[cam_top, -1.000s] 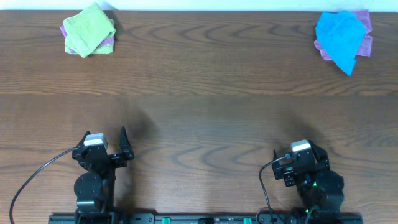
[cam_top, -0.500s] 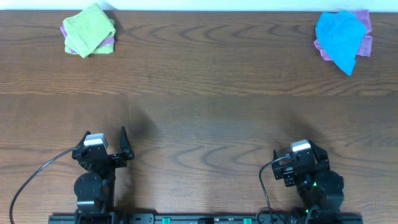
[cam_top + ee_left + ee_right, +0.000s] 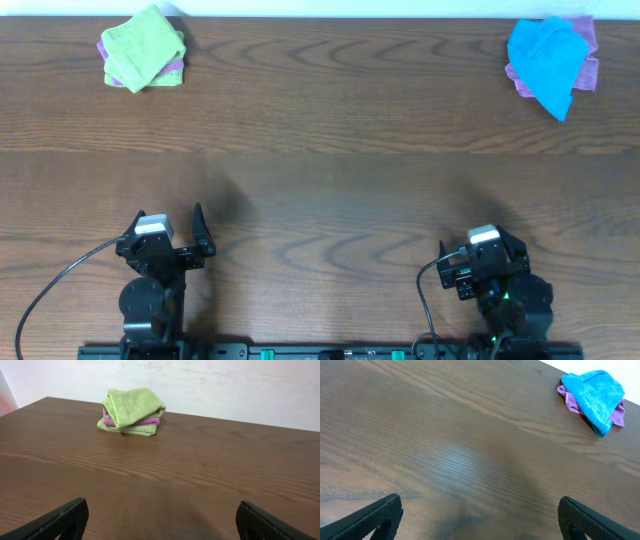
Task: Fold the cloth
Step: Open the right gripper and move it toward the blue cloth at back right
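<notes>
Distance is the whole matter here. The sky-blue cloth (image 3: 545, 62) lies bunched up at the far right corner of the table (image 3: 320, 180), on top of a purple cloth (image 3: 590, 62) whose edges peep out on either side. Both arms sit at the near edge, well apart from it.

The right gripper (image 3: 480, 522) is plainly the nearer one. From its wrist camera the cloth sits ahead and off to the right, so I'd judge the reach goes forward across the table with a swing to that side. Its jaws stand wide and hold nothing.

The left gripper (image 3: 160, 520) is just as wide and empty, but it faces the other far corner, where a lime-green cloth (image 3: 145, 45) rests folded over another purple one.

Seen from above, the blue heap runs long from the back edge toward the arms, tapering to a point at its near end. That tip looks like the handiest place to catch it.
</notes>
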Motion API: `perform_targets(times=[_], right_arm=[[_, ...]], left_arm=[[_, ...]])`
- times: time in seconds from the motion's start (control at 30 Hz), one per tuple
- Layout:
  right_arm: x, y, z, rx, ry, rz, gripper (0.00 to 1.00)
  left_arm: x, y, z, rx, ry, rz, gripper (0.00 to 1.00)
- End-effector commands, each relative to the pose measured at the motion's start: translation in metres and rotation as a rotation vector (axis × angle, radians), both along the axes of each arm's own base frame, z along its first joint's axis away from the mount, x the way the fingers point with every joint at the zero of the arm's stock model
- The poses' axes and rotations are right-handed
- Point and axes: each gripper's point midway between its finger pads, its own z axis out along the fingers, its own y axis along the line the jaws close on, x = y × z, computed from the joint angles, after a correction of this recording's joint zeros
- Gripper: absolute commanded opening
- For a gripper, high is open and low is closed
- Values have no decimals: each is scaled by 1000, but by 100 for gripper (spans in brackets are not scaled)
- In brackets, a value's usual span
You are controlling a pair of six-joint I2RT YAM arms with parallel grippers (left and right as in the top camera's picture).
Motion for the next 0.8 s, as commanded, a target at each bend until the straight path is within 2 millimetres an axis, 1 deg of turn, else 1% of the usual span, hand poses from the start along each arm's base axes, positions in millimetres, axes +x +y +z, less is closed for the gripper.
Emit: perform_targets(times=[0.0, 0.33, 0.37, 0.4, 0.43, 0.5, 0.57, 0.6, 0.63, 0.67, 0.7, 0.77], right_arm=[[0, -1, -4, -11, 4, -1, 99], [0, 0, -4, -10, 0, 2, 99], [2, 0, 0, -10, -17, 2, 99], [5, 0, 6, -9, -43, 2, 99], [9, 1, 16, -6, -89, 6, 99], [16, 14, 41, 44, -191, 68, 99], [22, 18, 66, 57, -295, 88, 99], [24, 17, 81, 91, -354, 77, 99], [26, 14, 98, 126, -417, 49, 99], [28, 9, 109, 151, -460, 14, 99], [30, 1, 118, 179, -495, -32, 99], [34, -14, 127, 237, -528, -132, 99]], left_arm=[[0, -1, -17, 3, 37, -10, 95], [0, -1, -17, 3, 37, -10, 95], [0, -1, -17, 3, 36, -10, 96], [0, -1, -17, 3, 37, -10, 95], [0, -1, -17, 3, 36, -10, 95], [0, -1, -17, 3, 36, -10, 95], [0, -1, -17, 3, 37, -10, 95], [0, -1, -17, 3, 36, -10, 95], [0, -1, -17, 3, 36, -10, 95], [0, -1, -17, 3, 36, -10, 95], [0, -1, -17, 3, 37, -10, 95], [0, -1, -17, 3, 36, -10, 95]])
